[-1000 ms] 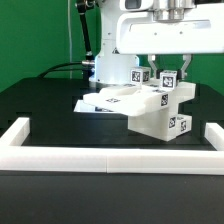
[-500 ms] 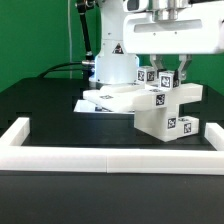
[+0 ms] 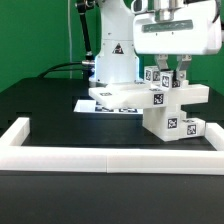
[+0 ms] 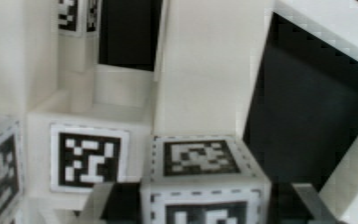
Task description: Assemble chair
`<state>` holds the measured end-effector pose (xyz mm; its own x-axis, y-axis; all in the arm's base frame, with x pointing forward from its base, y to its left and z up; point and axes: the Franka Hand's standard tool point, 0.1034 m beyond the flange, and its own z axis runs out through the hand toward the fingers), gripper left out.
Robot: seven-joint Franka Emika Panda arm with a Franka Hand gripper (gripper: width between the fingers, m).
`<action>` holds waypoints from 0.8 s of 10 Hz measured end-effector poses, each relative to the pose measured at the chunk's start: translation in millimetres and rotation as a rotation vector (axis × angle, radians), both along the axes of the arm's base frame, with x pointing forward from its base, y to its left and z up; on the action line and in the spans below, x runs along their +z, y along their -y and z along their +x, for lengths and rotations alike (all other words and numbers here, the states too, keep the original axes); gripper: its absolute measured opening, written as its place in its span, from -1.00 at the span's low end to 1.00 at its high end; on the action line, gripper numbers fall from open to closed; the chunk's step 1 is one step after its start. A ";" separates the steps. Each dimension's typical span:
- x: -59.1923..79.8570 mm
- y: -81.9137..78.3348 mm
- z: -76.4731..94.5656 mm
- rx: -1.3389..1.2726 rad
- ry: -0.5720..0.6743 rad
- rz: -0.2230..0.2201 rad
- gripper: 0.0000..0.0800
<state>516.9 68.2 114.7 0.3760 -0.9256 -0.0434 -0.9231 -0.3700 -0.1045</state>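
Pincer about half open, pinching one upper tagged post of the chair from above. Chair assembly sits toward the exterior view's right, inside the white border rail; its flat slab reaches out toward the exterior view's left, over the marker board lying flat on the black tabletop. Whether the blocky lower part touches the tabletop cannot be told. Wrist view: tagged white faces of the chair fill the frame, close under the camera.
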 end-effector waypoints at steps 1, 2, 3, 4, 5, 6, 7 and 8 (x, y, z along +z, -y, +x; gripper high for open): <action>-0.1 -0.8 -0.2 -0.052 -0.005 0.004 -0.28; -0.2 -0.8 -0.2 -0.047 -0.004 0.004 -0.28; -0.3 -0.9 -0.3 -0.044 -0.004 0.004 0.11; -0.4 -1.0 -0.3 -0.044 -0.005 0.003 0.43; -0.2 -0.9 -0.3 -0.041 -0.004 0.003 0.43; 1.8 0.1 0.4 -0.023 -0.001 0.004 0.58; 6.1 2.5 2.1 -0.009 0.007 0.005 0.61; 10.3 5.6 3.9 0.009 0.015 0.005 0.61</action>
